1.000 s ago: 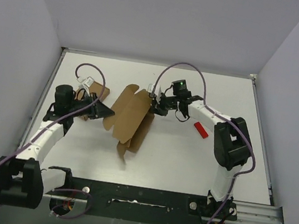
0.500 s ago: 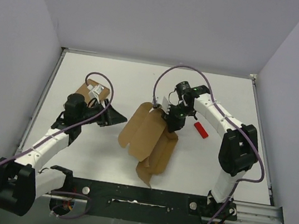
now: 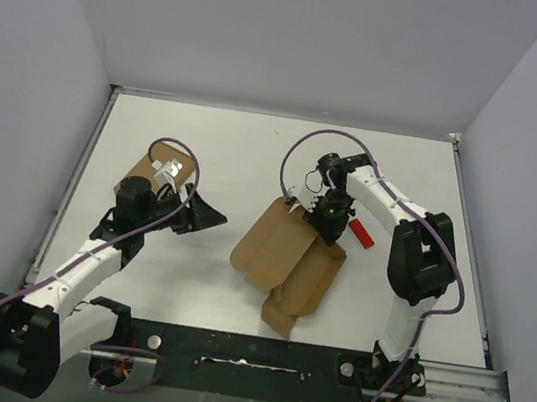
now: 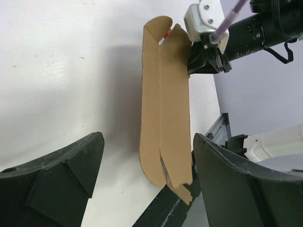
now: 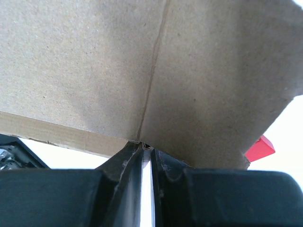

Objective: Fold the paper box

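Note:
The paper box (image 3: 290, 261) is a partly folded brown die-cut sheet with flaps, lying tilted in the middle of the table. My right gripper (image 3: 323, 225) is shut on its far edge. In the right wrist view the cardboard (image 5: 156, 66) fills the upper half, and the right gripper (image 5: 147, 149) pinches its lower edge at a crease. My left gripper (image 3: 213, 217) stands open to the left of the sheet, apart from it. The left wrist view looks along the sheet (image 4: 163, 104), which lies ahead of the wide-open left gripper (image 4: 147, 140).
A small red block (image 3: 361, 232) lies just right of the right gripper, also showing as the red block (image 5: 259, 148) in the right wrist view. A wider flat cardboard rectangle (image 3: 142, 168) lies under the left arm. A black rail (image 3: 246, 354) runs along the near table edge.
My left gripper has opened and let go of the sheet's left edge. The right gripper has dragged the sheet to the right and nearer.

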Tool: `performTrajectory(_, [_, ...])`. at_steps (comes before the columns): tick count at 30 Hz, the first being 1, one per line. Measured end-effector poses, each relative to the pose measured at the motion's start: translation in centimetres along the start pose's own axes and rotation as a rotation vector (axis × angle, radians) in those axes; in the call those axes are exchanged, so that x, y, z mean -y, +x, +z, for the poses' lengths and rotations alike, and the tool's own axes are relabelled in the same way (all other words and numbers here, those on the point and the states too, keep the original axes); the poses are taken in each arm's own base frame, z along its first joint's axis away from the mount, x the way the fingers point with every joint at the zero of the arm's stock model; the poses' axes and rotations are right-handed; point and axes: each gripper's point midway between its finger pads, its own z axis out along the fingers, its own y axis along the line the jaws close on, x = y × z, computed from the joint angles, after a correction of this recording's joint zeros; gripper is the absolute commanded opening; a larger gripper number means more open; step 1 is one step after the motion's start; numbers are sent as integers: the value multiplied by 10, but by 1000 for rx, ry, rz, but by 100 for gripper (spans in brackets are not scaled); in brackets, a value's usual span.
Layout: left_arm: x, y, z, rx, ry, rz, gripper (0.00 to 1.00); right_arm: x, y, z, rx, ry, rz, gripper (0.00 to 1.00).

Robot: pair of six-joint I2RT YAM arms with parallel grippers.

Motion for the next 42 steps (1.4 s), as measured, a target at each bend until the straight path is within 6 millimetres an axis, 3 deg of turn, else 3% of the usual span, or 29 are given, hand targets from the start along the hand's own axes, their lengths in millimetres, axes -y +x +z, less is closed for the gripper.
performTrajectory(6, [-13, 9, -3, 24, -31, -40, 75, 32, 16, 9, -20, 62, 102, 25])
performTrajectory(10, [-18, 16, -3, 24, -44, -68, 75, 49, 19, 11, 4, 111, 137, 28])
performTrajectory(17, [-17, 24, -2, 16, -35, -78, 75, 49, 27, 29, 27, 96, 171, 31])
performTrajectory(21, [-15, 29, -1, 11, -30, -72, 75, 46, 31, 37, 36, 82, 185, 25])
performTrajectory(25, [-13, 32, 1, 6, -30, -62, 74, 47, 33, 45, 42, 91, 191, 1])
performTrajectory(33, [-7, 49, 10, -8, -57, -21, 75, 56, 41, 40, 49, 217, 221, 0])
performTrajectory(38, [-4, 72, 19, -20, -82, -4, 76, 57, 34, 32, 111, 235, 245, 26])
performTrajectory(42, [-10, 78, 26, 4, -113, -34, 78, 56, 29, 32, 149, 214, 252, 36])
